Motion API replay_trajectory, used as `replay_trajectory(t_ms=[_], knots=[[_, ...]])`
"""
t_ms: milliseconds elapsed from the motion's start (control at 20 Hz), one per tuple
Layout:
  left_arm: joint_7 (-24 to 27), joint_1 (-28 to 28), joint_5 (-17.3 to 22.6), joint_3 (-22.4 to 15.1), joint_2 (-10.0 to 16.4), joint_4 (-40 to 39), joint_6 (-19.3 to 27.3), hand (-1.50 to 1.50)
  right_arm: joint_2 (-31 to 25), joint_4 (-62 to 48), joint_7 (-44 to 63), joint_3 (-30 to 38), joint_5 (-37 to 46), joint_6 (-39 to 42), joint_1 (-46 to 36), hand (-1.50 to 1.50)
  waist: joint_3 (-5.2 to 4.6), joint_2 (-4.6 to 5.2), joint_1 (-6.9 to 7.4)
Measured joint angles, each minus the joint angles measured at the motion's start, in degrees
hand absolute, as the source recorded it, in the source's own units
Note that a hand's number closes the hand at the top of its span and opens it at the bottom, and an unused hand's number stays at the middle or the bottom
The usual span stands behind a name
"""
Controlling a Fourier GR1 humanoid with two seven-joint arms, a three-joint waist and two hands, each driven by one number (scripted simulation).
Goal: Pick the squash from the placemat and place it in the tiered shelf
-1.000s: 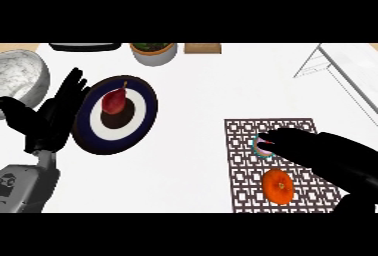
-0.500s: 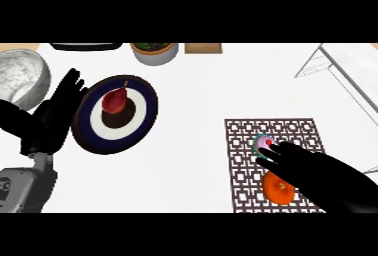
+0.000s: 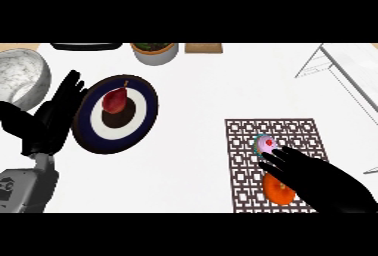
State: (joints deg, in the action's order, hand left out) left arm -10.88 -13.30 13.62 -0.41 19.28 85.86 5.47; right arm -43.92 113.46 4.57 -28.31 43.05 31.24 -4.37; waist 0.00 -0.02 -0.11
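An orange squash (image 3: 277,192) lies on the dark lattice placemat (image 3: 244,150) at the lower right, half covered by my right hand (image 3: 317,180). That hand lies over the mat with its fingers stretched toward a small pink cupcake (image 3: 265,144), and holds nothing. The tiered shelf (image 3: 347,75) shows as thin wire bars at the upper right edge. My left hand (image 3: 48,120) rests open at the left, fingers up, beside a plate.
A dark blue and white plate (image 3: 136,107) holds a red pear (image 3: 114,100) at the left. A marbled bowl (image 3: 18,75) stands at the far left. At the back stand a potted plant (image 3: 153,50), a black tray (image 3: 85,46) and a wooden board (image 3: 203,47).
My right hand has drawn back toward the lower right and now covers part of the squash, with its fingertips just below the cupcake. The left hand has hardly moved.
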Motion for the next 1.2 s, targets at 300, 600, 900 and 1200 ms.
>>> replay_trajectory(t_ms=[300, 600, 900, 1200], knots=[[0.42, 0.24, -0.74, 1.66, -1.0, -0.27, -1.58, 0.0, 3.0, -3.24, -4.11, 1.04, 4.98, -1.85, 2.57, -1.5, 0.01, 0.01, 0.0], [0.7, -0.85, -2.19, 2.43, -2.31, -1.78, -2.61, 0.0, 8.06, -7.42, -5.94, 0.71, 9.92, -3.36, 3.21, -1.5, 0.01, 0.02, 0.04], [-0.22, 0.56, -3.69, 2.85, -3.62, 0.44, -2.9, 0.0, 11.05, -12.11, -9.36, 2.02, 13.59, -3.58, 2.82, -1.5, 0.0, 0.01, 0.11], [-1.88, -0.95, -4.48, 4.15, -4.23, 0.46, -3.5, 0.0, 15.14, -16.67, -11.33, 2.46, 17.23, -3.99, 2.31, -1.5, -0.06, -0.05, 0.07]])
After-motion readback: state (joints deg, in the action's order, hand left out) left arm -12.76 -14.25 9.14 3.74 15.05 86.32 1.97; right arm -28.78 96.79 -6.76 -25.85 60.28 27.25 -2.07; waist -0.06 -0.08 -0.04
